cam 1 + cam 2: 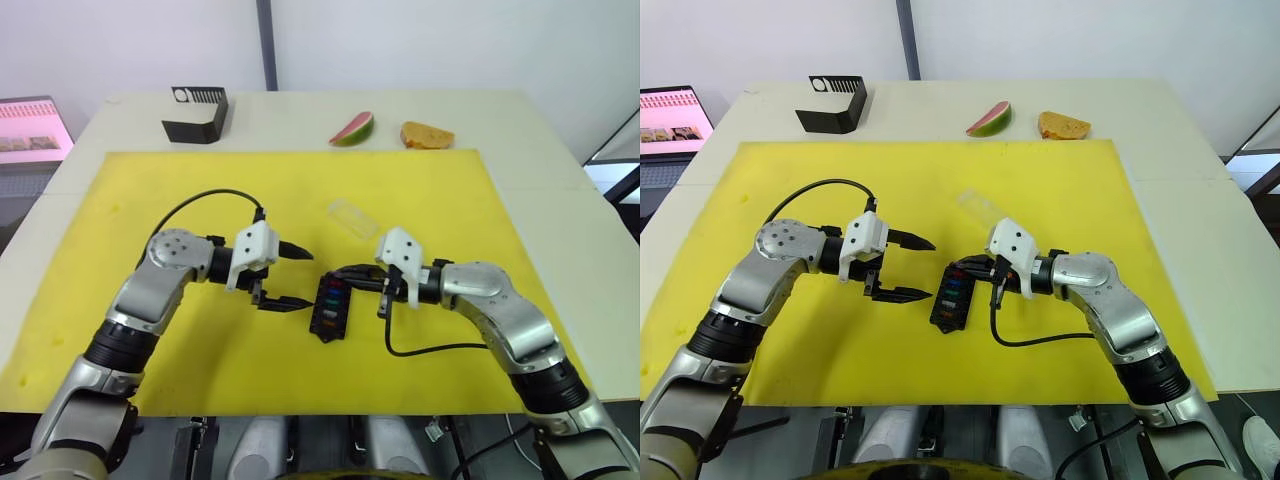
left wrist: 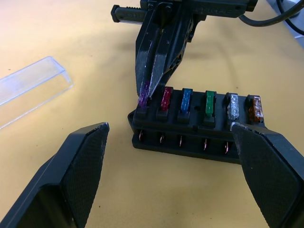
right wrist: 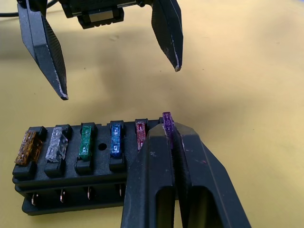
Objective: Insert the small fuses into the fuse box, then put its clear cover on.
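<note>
We record a small black rectangular plastic fuse box point(image 1: 328, 306) lying on the yellow mat point(image 1: 150, 200) directly between the two pincers, its long sides free of clutter and bare mat all round it. Seated along its row of slots we count an amber fuse point(image 3: 27, 146), a grey fuse point(image 3: 56, 145), a green fuse point(image 3: 86, 141), a blue fuse point(image 3: 116, 139) and a red fuse point(image 3: 140, 134). The purple fuse point(image 3: 166, 120) stands at the end slot nearest the right pincer point(image 1: 340, 273), whose two black fingers are pressed together on it, pinching it upright at the box's end; whether it is fully seated we cannot tell. That right arm reaches in from its own side, forearm roughly level and bent at the elbow, its cable looping on the mat. The left pincer point(image 1: 290, 276) hangs just beside the box's other side, fingers spread wide, gripping nothing and not touching the box, its arm bent at the elbow. A clear rectangular plastic cover point(image 1: 351, 217) lies flat on the mat beyond the right pincer, apart from the box, with open mat around it. Well beyond both pincers, off the mat on the pale table point(image 1: 520, 120), sit a larger black angular box with a white vent point(image 1: 196, 113), a watermelon slice point(image 1: 353, 129) and a piece of bread point(image 1: 426, 134).
</note>
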Robot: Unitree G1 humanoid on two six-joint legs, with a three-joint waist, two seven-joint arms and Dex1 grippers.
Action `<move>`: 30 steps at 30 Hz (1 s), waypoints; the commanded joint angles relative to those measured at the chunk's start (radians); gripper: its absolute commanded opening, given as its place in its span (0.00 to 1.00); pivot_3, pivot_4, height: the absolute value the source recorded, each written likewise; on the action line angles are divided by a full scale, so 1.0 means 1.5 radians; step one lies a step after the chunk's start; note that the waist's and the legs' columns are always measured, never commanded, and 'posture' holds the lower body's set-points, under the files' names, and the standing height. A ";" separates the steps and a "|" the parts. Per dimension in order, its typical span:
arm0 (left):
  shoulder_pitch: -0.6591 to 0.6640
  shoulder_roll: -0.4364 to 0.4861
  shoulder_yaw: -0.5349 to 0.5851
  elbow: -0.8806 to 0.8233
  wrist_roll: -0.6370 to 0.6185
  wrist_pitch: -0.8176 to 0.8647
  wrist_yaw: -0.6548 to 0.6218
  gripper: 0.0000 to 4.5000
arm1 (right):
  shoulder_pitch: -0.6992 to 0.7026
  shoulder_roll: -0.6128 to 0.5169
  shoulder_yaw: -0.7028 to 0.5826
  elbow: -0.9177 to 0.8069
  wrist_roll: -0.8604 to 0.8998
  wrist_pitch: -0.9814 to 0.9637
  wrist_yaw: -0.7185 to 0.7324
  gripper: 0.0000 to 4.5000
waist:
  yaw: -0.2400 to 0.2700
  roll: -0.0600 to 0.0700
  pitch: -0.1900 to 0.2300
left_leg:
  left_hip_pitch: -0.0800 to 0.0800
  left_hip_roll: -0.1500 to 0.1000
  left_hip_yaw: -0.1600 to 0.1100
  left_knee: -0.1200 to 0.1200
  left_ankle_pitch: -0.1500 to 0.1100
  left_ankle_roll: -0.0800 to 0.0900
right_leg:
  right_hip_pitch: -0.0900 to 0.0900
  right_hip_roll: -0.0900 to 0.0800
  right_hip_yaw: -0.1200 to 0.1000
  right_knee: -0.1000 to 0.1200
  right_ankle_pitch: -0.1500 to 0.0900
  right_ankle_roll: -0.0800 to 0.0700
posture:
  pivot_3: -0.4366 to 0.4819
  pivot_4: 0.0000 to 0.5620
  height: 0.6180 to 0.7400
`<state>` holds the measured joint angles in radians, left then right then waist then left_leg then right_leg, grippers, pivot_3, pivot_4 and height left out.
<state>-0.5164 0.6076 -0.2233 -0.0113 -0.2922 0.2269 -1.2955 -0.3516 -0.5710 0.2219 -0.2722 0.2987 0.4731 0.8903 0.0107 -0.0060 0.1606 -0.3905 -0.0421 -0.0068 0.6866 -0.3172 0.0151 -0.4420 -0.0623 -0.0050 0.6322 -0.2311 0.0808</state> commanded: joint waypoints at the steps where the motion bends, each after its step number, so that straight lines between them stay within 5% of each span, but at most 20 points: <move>1: -0.009 0.000 0.006 -0.015 -0.002 -0.011 0.001 0.96 | 0.004 -0.003 -0.009 -0.008 -0.001 -0.006 0.000 0.00 | 0.000 0.000 0.000 | 0.000 0.000 0.000 0.000 0.000 0.000 | 0.000 0.000 0.000 0.000 0.000 0.000 | 0.48 0.27 1.00; 4: -0.012 -0.001 0.006 -0.012 -0.002 -0.012 0.000 0.96 | 0.000 -0.001 -0.018 -0.017 0.007 -0.002 -0.002 0.00 | 0.000 0.000 0.000 | 0.000 0.000 0.000 0.000 0.000 0.000 | 0.000 0.000 0.000 0.000 0.000 0.000 | 0.48 0.27 1.00; 9: -0.015 -0.003 0.006 -0.008 -0.001 -0.013 -0.001 1.00 | -0.013 -0.009 -0.044 -0.066 0.039 0.033 -0.003 0.55 | 0.000 0.000 0.000 | 0.000 0.000 0.000 0.000 0.000 0.000 | 0.000 0.000 0.000 0.000 0.000 0.000 | 0.48 0.27 1.00; 23: -0.017 -0.004 0.005 0.000 -0.001 -0.021 -0.001 1.00 | -0.014 -0.015 -0.062 -0.094 0.078 0.092 -0.011 0.55 | 0.000 0.000 0.000 | 0.000 0.000 0.000 0.000 0.000 0.000 | 0.000 0.000 0.000 0.000 0.000 0.000 | 0.48 0.27 1.00; 26: -0.016 -0.004 0.006 -0.001 -0.001 -0.020 0.000 1.00 | -0.008 -0.015 -0.056 -0.089 0.069 0.081 -0.010 0.37 | 0.000 0.000 0.000 | 0.000 0.000 0.000 0.000 0.000 0.000 | 0.000 0.000 0.000 0.000 0.000 0.000 | 0.48 0.27 1.00; 30: -0.016 -0.003 0.006 -0.001 0.000 -0.022 -0.001 1.00 | -0.005 -0.014 -0.045 -0.089 0.065 0.075 -0.009 0.01 | 0.000 0.000 0.000 | 0.000 0.000 0.000 0.000 0.000 0.000 | 0.000 0.000 0.000 0.000 0.000 0.000 | 0.48 0.27 1.00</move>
<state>-0.5246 0.6043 -0.2233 -0.0011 -0.2916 0.2087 -1.2968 -0.3574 -0.5917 0.1545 -0.3812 0.3933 0.6005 0.8742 0.0111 -0.0061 0.1605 -0.3905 -0.0420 -0.0068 0.6870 -0.3174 0.0155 -0.4419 -0.0623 -0.0050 0.6323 -0.2310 0.0808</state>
